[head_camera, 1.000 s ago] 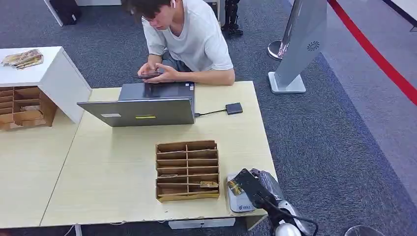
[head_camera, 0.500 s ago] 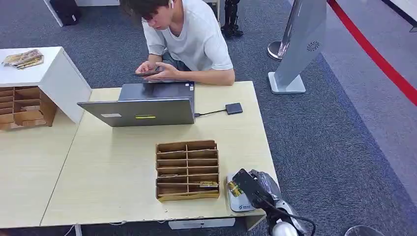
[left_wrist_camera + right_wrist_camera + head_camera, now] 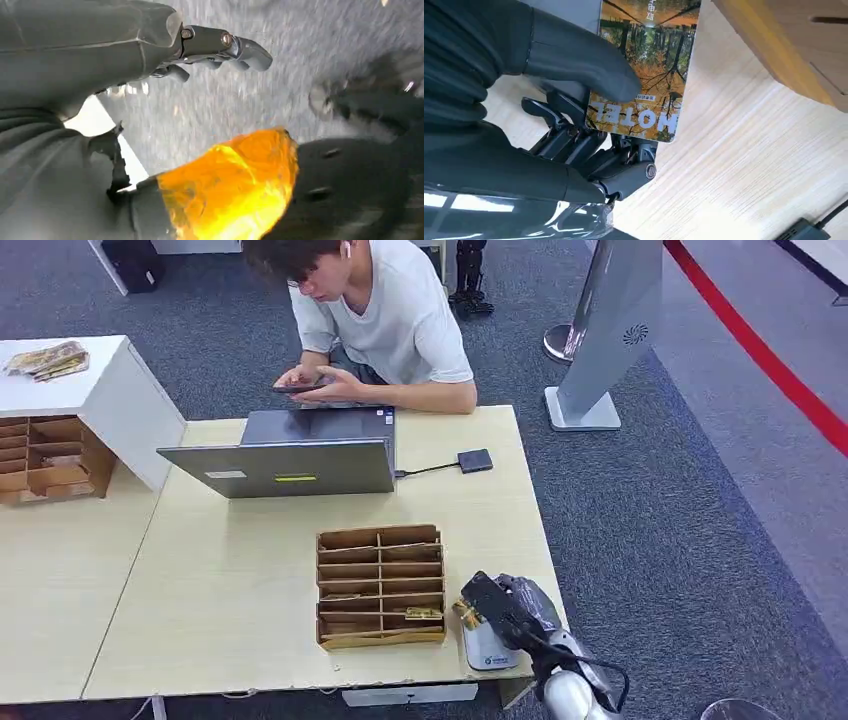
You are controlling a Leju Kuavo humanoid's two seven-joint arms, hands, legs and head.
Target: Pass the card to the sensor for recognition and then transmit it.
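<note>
The right hand [image 3: 505, 607] pinches a hotel card [image 3: 644, 70] between thumb and fingers [image 3: 589, 145] just above the white sensor [image 3: 487, 645], beside the wooden organizer [image 3: 381, 585]. The left hand [image 3: 150, 50] hangs with fingers apart, holding nothing.

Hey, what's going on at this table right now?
The robot's right hand pinches a hotel card under its thumb, over the small white sensor pad at the table's near edge, beside the wooden card organizer. Its left hand holds nothing. Across the table, a person looks at a phone behind a laptop.
</note>
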